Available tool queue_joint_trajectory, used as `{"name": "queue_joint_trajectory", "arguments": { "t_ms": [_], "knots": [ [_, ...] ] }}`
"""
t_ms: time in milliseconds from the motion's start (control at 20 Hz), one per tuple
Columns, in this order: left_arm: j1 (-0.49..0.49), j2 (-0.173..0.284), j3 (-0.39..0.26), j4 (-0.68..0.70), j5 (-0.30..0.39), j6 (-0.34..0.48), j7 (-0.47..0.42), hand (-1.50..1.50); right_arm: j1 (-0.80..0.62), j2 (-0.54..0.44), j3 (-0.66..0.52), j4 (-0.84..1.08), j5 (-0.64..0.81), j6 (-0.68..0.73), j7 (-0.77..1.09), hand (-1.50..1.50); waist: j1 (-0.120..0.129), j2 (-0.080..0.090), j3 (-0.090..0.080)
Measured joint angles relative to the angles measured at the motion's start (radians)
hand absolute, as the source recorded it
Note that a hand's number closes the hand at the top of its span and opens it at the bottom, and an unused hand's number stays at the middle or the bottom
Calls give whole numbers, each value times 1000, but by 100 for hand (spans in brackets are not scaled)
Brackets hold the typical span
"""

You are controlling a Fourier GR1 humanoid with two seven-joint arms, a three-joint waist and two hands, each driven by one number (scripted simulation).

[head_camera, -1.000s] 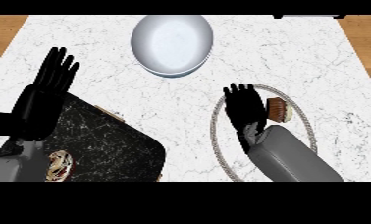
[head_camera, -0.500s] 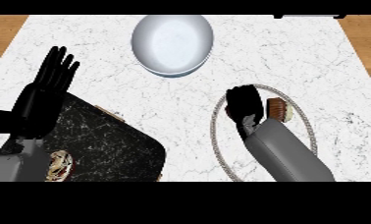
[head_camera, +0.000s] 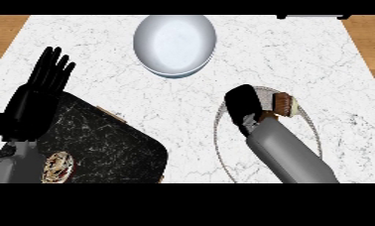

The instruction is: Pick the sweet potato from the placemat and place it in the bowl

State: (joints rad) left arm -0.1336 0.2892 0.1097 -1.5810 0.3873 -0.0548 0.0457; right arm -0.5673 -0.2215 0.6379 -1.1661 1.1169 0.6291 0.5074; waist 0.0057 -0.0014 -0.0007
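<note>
The brown sweet potato (head_camera: 283, 103) lies on the round white placemat (head_camera: 220, 143) at the right. My right hand (head_camera: 244, 107) is down on the potato's left side with its fingers curled round it, so only its right end shows. The white bowl (head_camera: 176, 41) stands empty at the back centre, well apart from the hand. At the left, my left hand (head_camera: 40, 88) rests open with fingers up.
A dark marble board (head_camera: 110, 145) fills the lower left, with a small round brown-and-white item (head_camera: 58, 166) on it beside my left forearm. Wooden floor shows past the counter's far corners.
My right hand has lowered onto the sweet potato and its fingers have curled from straight to closed round it. The left hand has stayed where it was.
</note>
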Motion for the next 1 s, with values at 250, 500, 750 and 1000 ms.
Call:
{"name": "queue_joint_trajectory", "arguments": {
  "t_ms": [250,500,750,1000],
  "knots": [
    [1,-25,-7,-38,-28,23,23,0,-2,22,3,-6,68,15,-39,150,-1,1,1],
    [-16,-37,-8,-8,-36,14,10,0,-13,129,11,-41,22,-17,-42,150,9,4,1],
    [-33,-48,-36,-7,-45,5,14,0,-41,194,50,-120,-191,-147,1,150,51,9,2],
    [-47,-50,-38,2,-52,8,19,0,-149,213,106,-200,-331,-297,178,150,52,4,1]
  ]
}}
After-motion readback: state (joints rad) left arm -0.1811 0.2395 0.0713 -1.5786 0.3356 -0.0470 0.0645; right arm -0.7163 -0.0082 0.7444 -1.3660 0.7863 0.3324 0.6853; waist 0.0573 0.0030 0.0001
